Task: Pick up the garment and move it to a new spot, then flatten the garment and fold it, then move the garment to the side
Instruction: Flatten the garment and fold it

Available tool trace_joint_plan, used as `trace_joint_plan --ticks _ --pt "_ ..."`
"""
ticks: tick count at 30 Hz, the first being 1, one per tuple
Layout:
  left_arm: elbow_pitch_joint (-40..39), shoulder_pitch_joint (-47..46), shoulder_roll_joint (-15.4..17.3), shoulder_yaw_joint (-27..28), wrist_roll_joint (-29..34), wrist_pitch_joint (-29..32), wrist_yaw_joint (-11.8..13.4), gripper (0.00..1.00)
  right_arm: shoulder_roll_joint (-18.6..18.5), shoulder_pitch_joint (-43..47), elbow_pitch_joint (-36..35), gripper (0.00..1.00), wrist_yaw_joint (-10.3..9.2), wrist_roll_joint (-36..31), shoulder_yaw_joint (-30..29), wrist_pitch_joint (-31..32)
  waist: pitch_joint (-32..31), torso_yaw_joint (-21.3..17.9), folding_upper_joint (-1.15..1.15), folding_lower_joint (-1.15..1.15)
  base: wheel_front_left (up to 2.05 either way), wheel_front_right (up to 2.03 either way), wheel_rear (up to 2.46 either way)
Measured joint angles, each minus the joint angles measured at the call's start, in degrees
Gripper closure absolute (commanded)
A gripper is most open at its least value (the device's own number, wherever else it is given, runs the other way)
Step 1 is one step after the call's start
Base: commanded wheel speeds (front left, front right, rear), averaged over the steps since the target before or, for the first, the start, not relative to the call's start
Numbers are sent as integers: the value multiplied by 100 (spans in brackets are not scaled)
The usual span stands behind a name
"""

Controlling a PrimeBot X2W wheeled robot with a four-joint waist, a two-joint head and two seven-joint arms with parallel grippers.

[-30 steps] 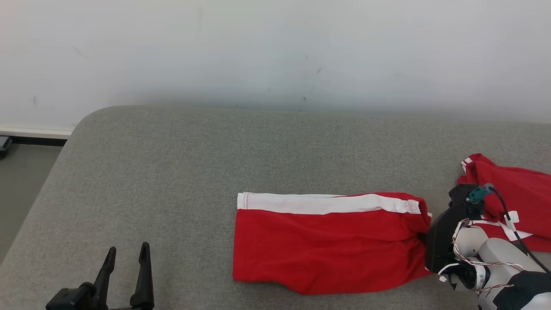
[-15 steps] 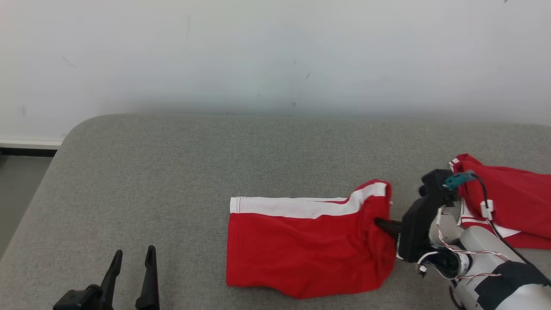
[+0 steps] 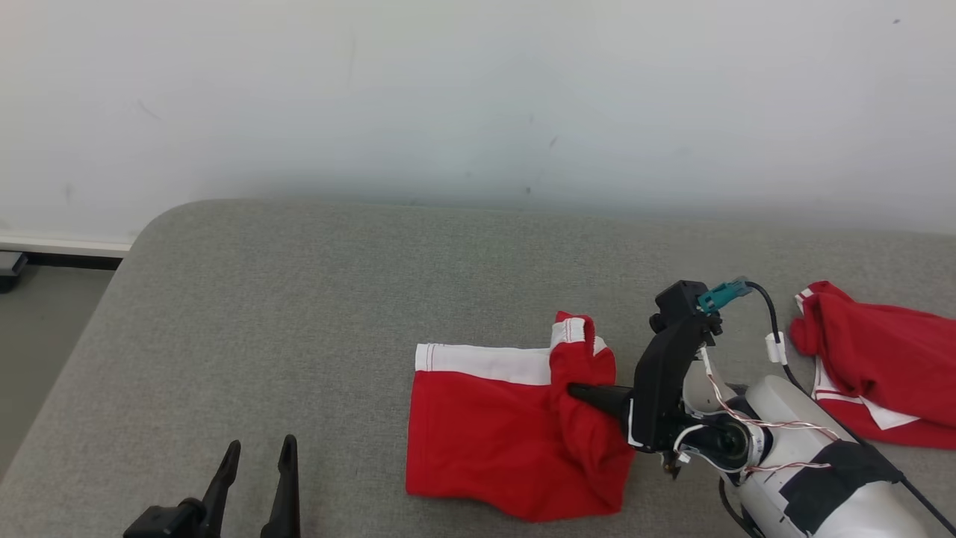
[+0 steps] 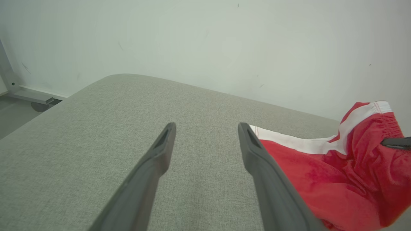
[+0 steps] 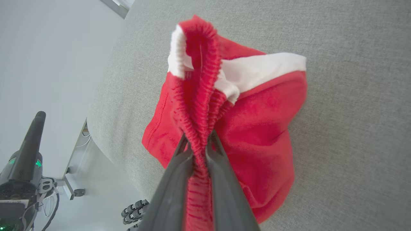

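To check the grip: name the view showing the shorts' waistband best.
Right wrist view: the waistband stands close and central, pinched in the right tool. Head view shows it small and bunched; left wrist view catches it at the right edge.

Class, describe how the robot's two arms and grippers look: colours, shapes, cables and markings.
The left gripper has two long, dark grey, tapering fingers. The right gripper matches, on an angular black wrist housing. A teal connector tops it, feeding a black cable with a white clip. The white forearm wears a black band; thin red-and-white wires loop alongside.
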Motion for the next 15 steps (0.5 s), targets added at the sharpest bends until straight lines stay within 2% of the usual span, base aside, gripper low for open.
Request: trace_joint_plan --ticks 5,15 --pt "43 -24 -46 -41 9 0 -12 0 177 -109 66 100 -35 56 5 122 5 101 0 0 0 0 0" --pt "222 -247 -202 -168 35 0 -156 0 443 -333 449 100 -322 90 35 222 45 416 0 0 0 0 0"
